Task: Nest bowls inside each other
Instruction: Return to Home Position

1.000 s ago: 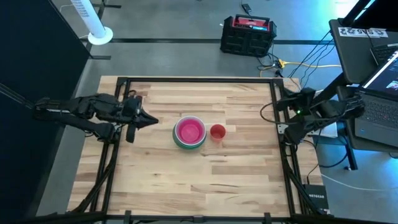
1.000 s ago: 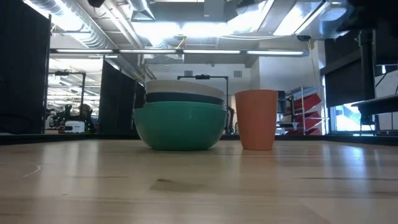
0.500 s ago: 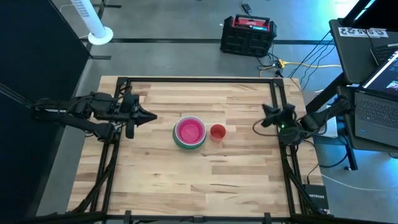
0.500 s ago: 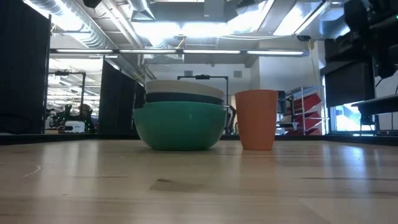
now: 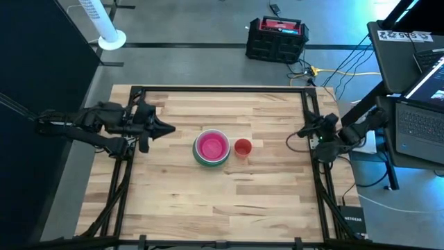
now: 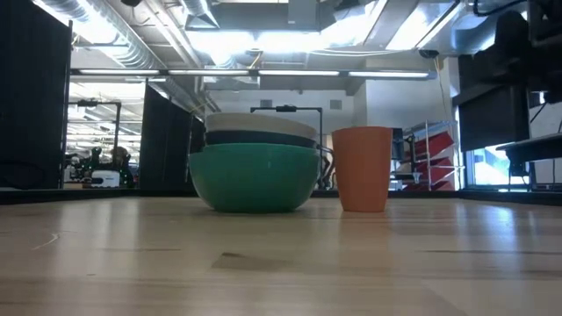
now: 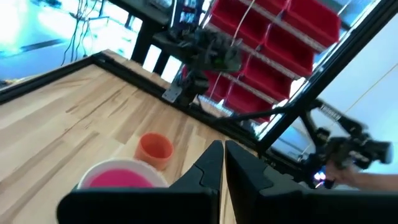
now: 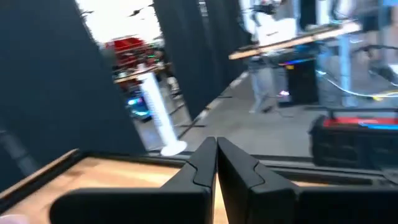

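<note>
Nearest in the low view is plain table (image 6: 263,263) wood. At its centre the nested bowls (image 6: 254,175) are seen, the pink one hidden below the rims, with the orange cup (image 6: 362,168) just beside. The left hand (image 5: 166,129) and right hand (image 5: 302,132) are closed, holding nothing, at opposite table edges, well apart from the stack.

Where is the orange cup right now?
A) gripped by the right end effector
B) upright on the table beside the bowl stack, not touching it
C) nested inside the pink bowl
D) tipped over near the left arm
B: the orange cup stands upright on the table next to the bowl stack, with a gap between them in the low view; the left end effector and right end effector sit empty at the table's sides.
</note>
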Robot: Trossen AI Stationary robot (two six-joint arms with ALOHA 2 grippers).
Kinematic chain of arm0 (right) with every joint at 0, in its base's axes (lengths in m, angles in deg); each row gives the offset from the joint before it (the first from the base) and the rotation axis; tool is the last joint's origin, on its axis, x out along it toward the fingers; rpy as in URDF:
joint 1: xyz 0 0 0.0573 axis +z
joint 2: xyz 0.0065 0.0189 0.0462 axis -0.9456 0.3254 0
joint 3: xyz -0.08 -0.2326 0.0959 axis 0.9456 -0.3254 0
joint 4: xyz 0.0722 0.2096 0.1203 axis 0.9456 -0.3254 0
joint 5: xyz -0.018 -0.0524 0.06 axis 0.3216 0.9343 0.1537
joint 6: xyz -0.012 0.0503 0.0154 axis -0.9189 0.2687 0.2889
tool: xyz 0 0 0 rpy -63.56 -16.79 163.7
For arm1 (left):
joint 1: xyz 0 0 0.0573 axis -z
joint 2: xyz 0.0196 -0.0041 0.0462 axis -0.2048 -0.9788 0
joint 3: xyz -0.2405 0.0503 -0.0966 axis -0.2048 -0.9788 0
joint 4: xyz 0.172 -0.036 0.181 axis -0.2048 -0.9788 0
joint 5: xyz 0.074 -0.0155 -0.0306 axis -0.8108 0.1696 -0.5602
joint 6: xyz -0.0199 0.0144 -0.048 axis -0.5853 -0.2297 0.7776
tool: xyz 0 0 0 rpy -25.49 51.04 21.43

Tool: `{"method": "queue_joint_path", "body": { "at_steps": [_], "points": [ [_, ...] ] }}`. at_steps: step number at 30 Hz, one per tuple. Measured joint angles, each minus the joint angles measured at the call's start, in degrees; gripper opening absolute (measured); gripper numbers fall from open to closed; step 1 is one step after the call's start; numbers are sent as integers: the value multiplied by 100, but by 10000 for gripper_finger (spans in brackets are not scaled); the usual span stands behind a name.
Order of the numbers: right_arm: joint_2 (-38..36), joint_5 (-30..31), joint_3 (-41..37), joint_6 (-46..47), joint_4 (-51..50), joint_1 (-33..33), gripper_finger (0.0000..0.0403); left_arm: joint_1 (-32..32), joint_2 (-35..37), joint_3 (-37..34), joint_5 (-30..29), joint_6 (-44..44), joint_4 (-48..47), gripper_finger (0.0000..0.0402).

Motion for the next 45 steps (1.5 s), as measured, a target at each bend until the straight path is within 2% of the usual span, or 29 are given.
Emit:
{"method": "queue_joint_path", "body": {
  "at_steps": [3, 16, 19, 21, 22, 24, 27, 33, 45],
  "points": [
    [-23, -481, -22, 345, 652, -374, 0, 0, -2, 0, 2, 182, 157, 0],
    [-435, -2298, -812, -4178, 5523, 311, 0, 63, -32, 0, 2, 185, 152, 0],
    [-624, -3618, -1389, -5725, 7697, 128, 0, 68, -35, 0, 2, 193, 149, 0],
    [-675, -4082, -1669, -6361, 8763, -104, 0, 68, -37, 0, 2, 198, 149, 0],
    [-676, -4187, -1756, -6592, 8942, -220, 0, 66, -37, 0, 2, 204, 151, 0],
    [-662, -4238, -1847, -6712, 8697, -410, 0, 66, -37, 0, 2, 267, 167, 0],
    [-613, -4477, -1962, -6363, 8220, -777, 0, 68, -37, 0, 2, 279, 167, 0],
    [-611, -6270, -2131, -5636, 7741, -1912, 0, 68, -37, 0, 4, 277, 146, 0],
    [-611, -7514, -2131, -5642, 6790, -3218, 0, 195, -37, 0, 12, 303, 295, 0]
  ]
}}
